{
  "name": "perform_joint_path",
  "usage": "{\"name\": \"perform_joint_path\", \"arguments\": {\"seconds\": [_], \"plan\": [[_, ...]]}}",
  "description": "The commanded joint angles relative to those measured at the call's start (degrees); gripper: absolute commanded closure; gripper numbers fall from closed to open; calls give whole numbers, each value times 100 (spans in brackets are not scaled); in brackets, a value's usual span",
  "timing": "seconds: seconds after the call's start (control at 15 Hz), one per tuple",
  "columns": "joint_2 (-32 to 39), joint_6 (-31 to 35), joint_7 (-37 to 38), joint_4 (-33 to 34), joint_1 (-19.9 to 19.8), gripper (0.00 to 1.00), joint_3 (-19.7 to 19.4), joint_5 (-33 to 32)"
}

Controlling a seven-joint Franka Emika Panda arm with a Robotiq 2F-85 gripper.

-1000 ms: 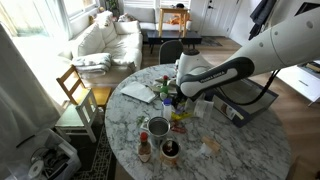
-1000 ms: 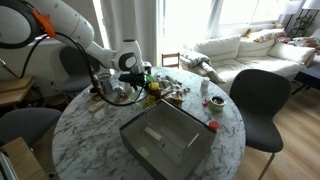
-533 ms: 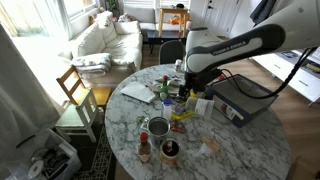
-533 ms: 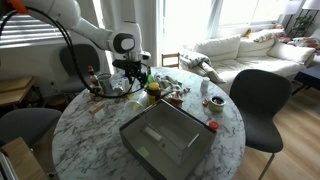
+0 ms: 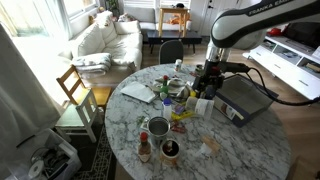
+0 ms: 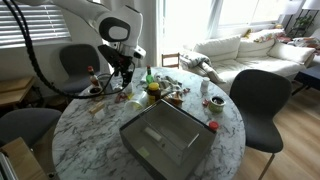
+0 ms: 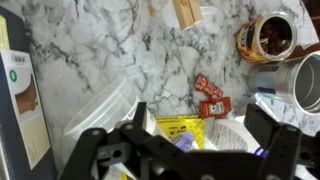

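There are 2 red packets (sauce), 1 steel cup, 1 grey tray.

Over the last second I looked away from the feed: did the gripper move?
Yes. In an exterior view the gripper has lifted off the cluster of bottles and swung sideways toward the grey tray, which has stayed where it was on the table.

In the wrist view my gripper is a dark smear along the bottom edge, which cuts off its body. It also covers the lower part of the yellow packet lying under it. The metal can is cut by the right edge, the wooden block by the top and the printed box by the left. In both exterior views the clutter below my tool is small, but some pieces can be made out.
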Motion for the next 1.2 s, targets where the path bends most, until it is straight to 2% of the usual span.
{"name": "perform_joint_path", "arguments": {"seconds": [0.0, 0.47, 0.73, 0.93, 1.0, 1.07, 1.13], "plan": [[-350, 354, -354, -889, -335, 0, -80, 1059], [-315, 1616, -1147, -1768, -707, 0, -259, 3176], [-191, 2151, -1448, -1972, -697, 0, -314, 3938], [-120, 2384, -1534, -2041, -644, 2, -328, 4219], [-93, 2461, -1549, -2057, -629, 13, -329, 4279], [-70, 2517, -1558, -2074, -621, 18, -331, 4331], [-44, 2572, -1555, -2089, -613, 31, -335, 4373]]}}
